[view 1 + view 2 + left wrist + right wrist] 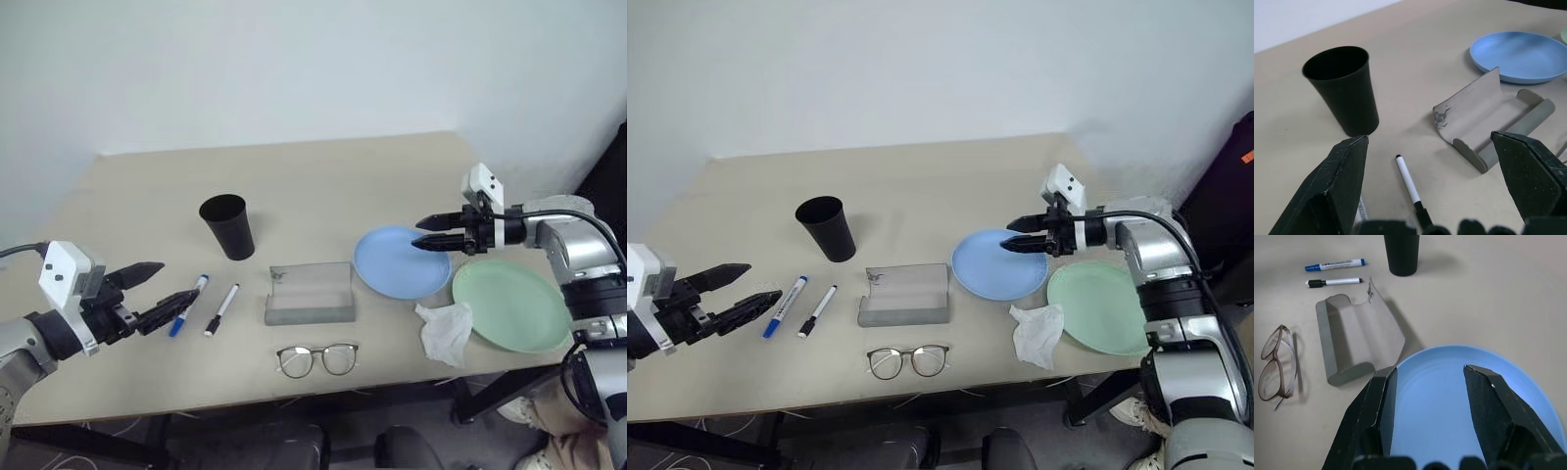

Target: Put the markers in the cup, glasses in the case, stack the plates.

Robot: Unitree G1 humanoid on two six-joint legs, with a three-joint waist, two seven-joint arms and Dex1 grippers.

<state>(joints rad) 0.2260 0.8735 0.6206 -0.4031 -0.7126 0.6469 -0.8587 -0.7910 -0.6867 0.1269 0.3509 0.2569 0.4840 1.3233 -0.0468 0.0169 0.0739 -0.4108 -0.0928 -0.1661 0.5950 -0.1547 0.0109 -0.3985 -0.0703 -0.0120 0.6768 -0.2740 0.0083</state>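
Plain white wall behind, and a beige desk (pixel 323 176) carrying everything. Nearest the front edge sit the glasses (pixel 316 359), lying flat with lenses facing the robot, nothing touching them. Just beyond them is the grey case (pixel 310 294), lid hinged open, long side running left to right.

Over on the left, the left gripper (pixel 152 294) hovers low above the desk with its fingers spread wide and empty. Right past its fingertips lie the two markers: the blue marker (pixel 188 305) and beside it the white marker (pixel 222 309), roughly parallel to each other, both angled away and slightly rightward. So their long axes run more or less along the way the gripper points, which I'd guess means the wrist needs little or no roll to pinch across a barrel. The left arm is clearly the one for these; the right is well apart.

On the right, a crumpled tissue (pixel 446 331) lies near the front, between the plates. The green plate (pixel 514 305) sits at the right edge, the blue plate (pixel 397 262) just left of it. The right gripper (pixel 436 237) hangs over the blue plate's far right rim, fingers apart, holding nothing.

Furthest back stands the black cup (pixel 228 226), upright, just beyond the markers.
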